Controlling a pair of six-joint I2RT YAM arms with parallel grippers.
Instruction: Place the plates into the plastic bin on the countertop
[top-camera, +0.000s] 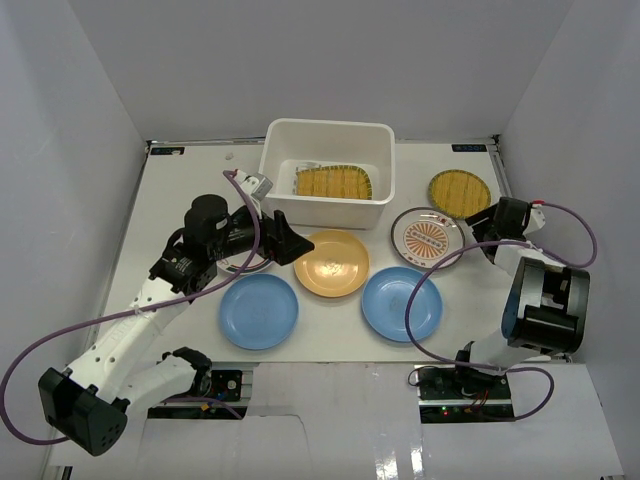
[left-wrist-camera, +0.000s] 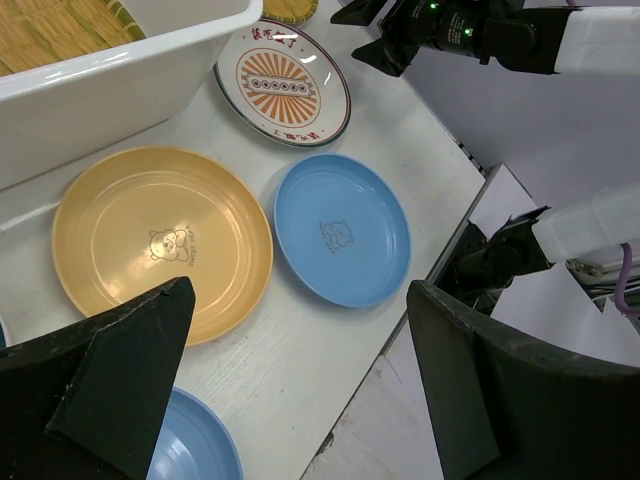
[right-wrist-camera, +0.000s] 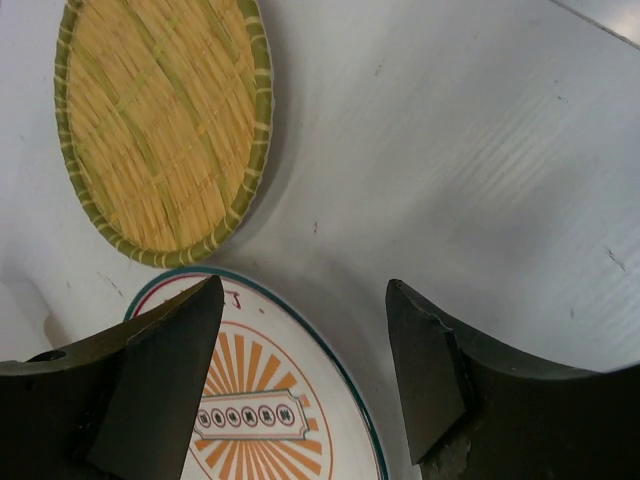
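Inspected countertop (top-camera: 200, 190); found white plastic bin (top-camera: 328, 212) standing on it. Noted one yellow woven-pattern plate (top-camera: 335, 182) lying flat inside bin.

Recorded six plates outside bin, all on countertop:
- second yellow patterned plate (top-camera: 460, 192) just right of bin;
- sunburst plate (top-camera: 428, 236) off bin's near right corner;
- orange-yellow plate (top-camera: 331, 263) directly in front of bin;
- left blue plate (top-camera: 259, 311) and right blue plate (top-camera: 401, 303) further in front of bin;
- white rimmed plate (top-camera: 240, 266) front-left of bin, mostly hidden beneath left arm.

Found left gripper (top-camera: 285, 240) hanging just in front of bin beside orange-yellow plate, jaws fully released, nothing between them. Found right gripper (right-wrist-camera: 305, 290) right of bin, jaws parted beside sunburst plate's rim; could not tell whether pads touch it.
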